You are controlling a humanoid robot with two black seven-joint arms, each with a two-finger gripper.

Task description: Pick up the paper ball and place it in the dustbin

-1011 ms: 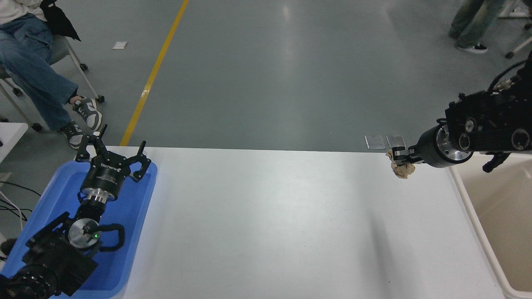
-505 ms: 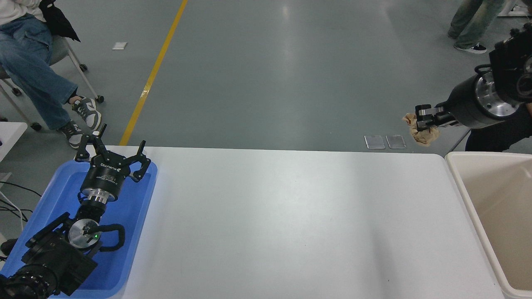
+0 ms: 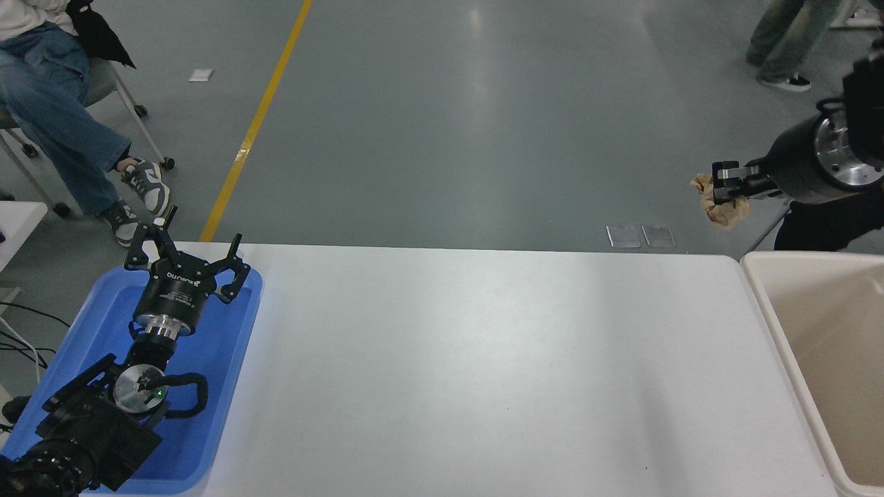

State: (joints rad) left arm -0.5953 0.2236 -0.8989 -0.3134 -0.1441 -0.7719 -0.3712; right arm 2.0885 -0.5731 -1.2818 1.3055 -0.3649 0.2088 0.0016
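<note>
A crumpled tan paper ball [image 3: 720, 208] hangs in the air beyond the table's far right corner, pinched by my right gripper [image 3: 722, 188], which is shut on it and points left from the right edge. The cream dustbin [image 3: 766, 304] stands at the table's right end, below and to the right of the ball; only its left part shows. My left gripper [image 3: 185, 252] rests parked at the lower left over a blue tray, its fingers spread open and holding nothing.
A blue tray [image 3: 228, 373] lies on the white table [image 3: 483, 373] at the left, under the left arm. A seated person's legs [image 3: 62, 131] are at the top left, and another person's legs [image 3: 780, 41] at the top right.
The right gripper lifted the already held paper ball higher above the table's far right corner, then shifted it a little to the right toward the dustbin. The left arm stayed still.
</note>
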